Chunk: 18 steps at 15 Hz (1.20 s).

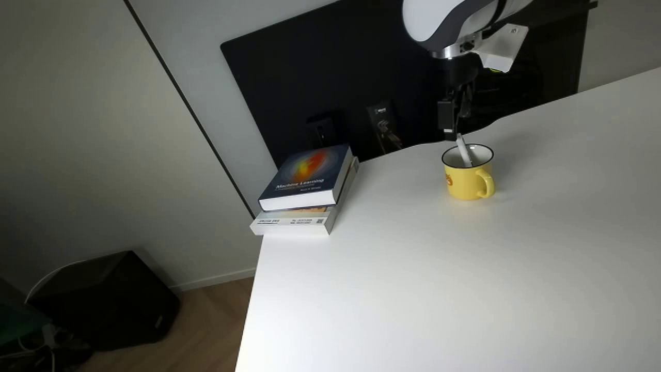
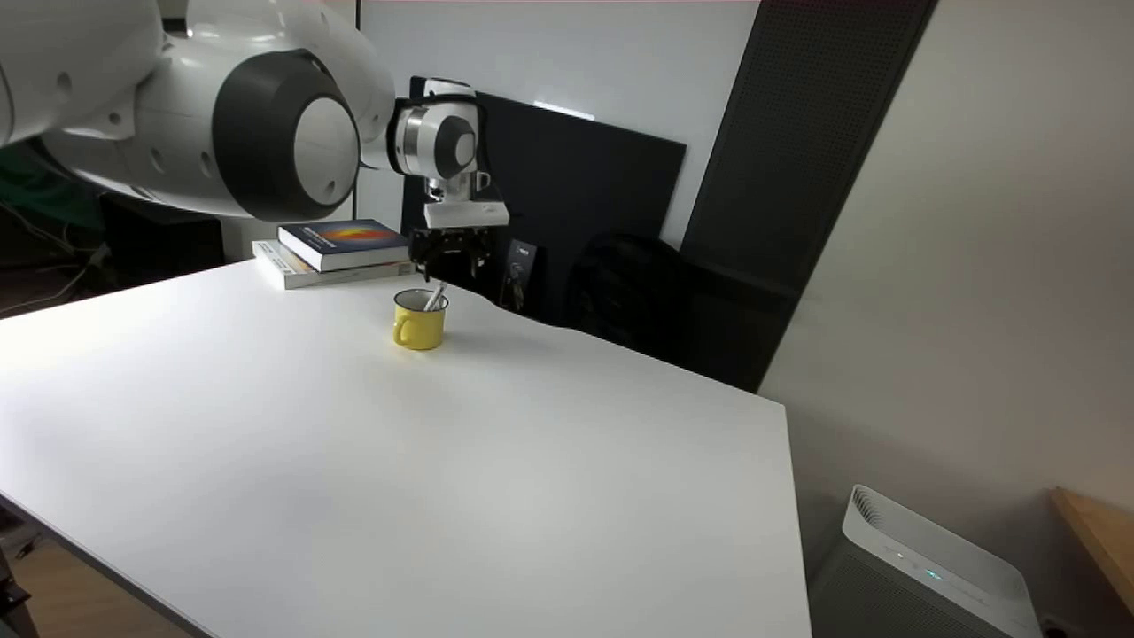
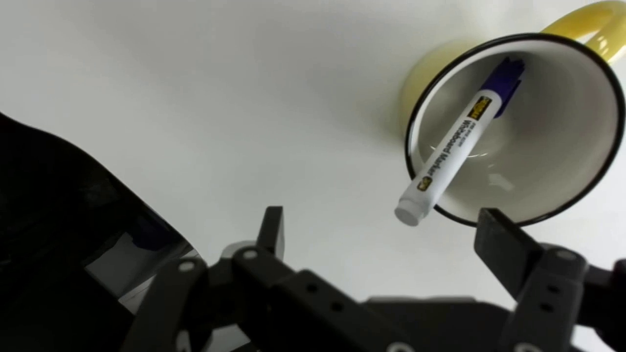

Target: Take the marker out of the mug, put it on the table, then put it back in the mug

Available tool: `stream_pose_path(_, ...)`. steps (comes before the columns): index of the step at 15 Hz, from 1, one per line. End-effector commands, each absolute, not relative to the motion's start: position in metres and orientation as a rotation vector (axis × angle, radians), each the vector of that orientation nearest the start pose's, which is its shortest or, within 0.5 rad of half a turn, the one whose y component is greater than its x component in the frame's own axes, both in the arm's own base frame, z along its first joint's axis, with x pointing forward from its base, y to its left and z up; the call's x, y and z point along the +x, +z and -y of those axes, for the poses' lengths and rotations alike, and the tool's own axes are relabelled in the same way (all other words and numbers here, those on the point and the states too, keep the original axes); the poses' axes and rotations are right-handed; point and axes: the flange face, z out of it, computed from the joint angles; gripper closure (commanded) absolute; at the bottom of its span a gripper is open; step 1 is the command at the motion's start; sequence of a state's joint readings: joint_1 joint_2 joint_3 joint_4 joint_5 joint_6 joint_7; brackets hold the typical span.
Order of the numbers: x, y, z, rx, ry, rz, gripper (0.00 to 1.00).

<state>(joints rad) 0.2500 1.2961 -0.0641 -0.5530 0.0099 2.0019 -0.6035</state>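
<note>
A yellow mug with a black rim stands upright on the white table [image 1: 413, 289]. The mug shows in both exterior views [image 1: 465, 185] [image 2: 418, 330] and in the wrist view [image 3: 567, 156]. A white whiteboard marker leans inside it, purple cap down, its white end sticking out over the rim; it shows in both exterior views [image 1: 464, 151] [image 2: 435, 298] and the wrist view [image 3: 455, 146]. My gripper [image 3: 382, 215] is open and empty. It hangs above the mug, close to the marker's upper end, in both exterior views [image 1: 450, 135] [image 2: 453, 271]. The marker's end appears between the spread fingers in the wrist view.
Two stacked books, a dark one [image 1: 305, 175] on a white one [image 1: 294, 223], lie at the table's corner. The table's curved back edge runs close behind the mug, with a black panel [image 1: 320, 77] beyond. A white appliance [image 2: 939, 558] stands off the table.
</note>
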Motion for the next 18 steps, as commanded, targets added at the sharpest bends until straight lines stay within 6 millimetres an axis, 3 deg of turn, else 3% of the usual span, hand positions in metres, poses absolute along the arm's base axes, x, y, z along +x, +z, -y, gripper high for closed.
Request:
stream_pose_path(1, 0.8, 0.227, -0.174, -2.93, -0.192, 1.192, 0.0)
stream_pose_path(15, 0.802, 0.223, -0.158, -2.828, -0.188, 1.039, 0.0)
stream_pose_path(16, 0.802, 0.223, -0.157, -2.826, -0.188, 1.037, 0.25)
stream_pose_path(17, 0.802, 0.222, -0.156, -2.826, -0.188, 1.035, 0.26)
stream_pose_path(18, 0.802, 0.222, -0.156, -2.824, -0.188, 1.033, 0.33)
